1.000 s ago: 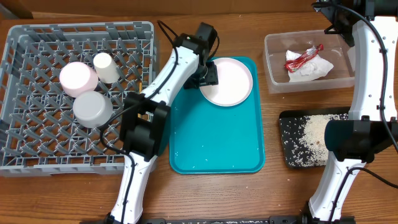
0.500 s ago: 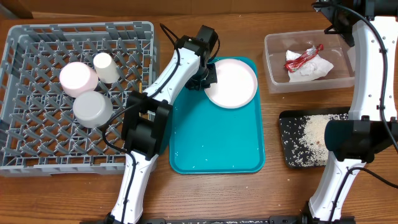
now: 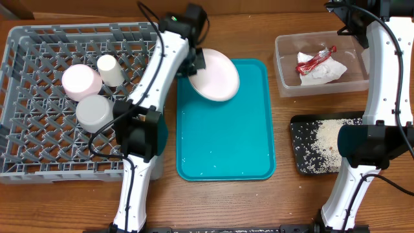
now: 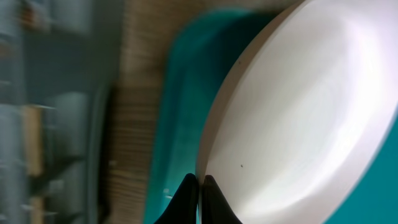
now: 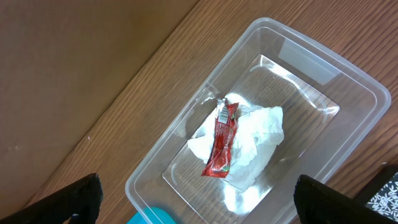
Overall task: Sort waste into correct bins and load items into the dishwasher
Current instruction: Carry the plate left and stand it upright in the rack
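Plate (image 3: 218, 76) tilted, rim pinched by outstretched left gripper (image 3: 196, 63) above teal tray (image 3: 226, 142)

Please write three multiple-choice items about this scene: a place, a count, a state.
1. Where does the red wrapper lie? A) in the clear tub B) in the black tray C) on the table
2. How many items stand in the grey rack? A) one B) three C) five
3. What is the left tool doing? A) open, empty B) shut on the plate C) out of view
Answers: 1 A, it rests on the napkin inside the tub; 2 B, pink bowl, grey bowl, white cup; 3 B, it pinches the plate's rim.
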`<move>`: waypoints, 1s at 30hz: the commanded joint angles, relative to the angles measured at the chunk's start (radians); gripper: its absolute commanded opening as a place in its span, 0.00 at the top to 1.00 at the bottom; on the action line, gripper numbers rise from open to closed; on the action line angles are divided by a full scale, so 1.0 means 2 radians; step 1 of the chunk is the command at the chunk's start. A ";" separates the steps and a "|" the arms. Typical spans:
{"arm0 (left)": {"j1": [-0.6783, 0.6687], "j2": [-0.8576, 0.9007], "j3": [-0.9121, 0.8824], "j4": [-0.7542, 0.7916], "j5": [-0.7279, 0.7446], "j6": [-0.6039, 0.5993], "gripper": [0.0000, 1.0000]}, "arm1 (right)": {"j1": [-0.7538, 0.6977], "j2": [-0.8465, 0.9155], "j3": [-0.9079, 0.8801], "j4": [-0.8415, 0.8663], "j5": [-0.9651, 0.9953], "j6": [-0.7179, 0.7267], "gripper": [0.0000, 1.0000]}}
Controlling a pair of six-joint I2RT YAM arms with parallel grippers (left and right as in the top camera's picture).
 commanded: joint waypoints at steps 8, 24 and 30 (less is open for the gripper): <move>0.033 -0.014 0.203 -0.105 -0.192 0.049 0.96 | 0.001 -0.009 0.015 0.001 0.003 -0.002 0.00; 0.081 -0.018 0.217 -0.105 -0.389 0.100 0.96 | 0.001 -0.009 0.015 0.001 0.003 -0.002 0.00; 0.099 -0.017 0.217 -0.104 -0.344 0.101 0.96 | 0.001 -0.009 0.015 0.001 0.003 -0.002 0.00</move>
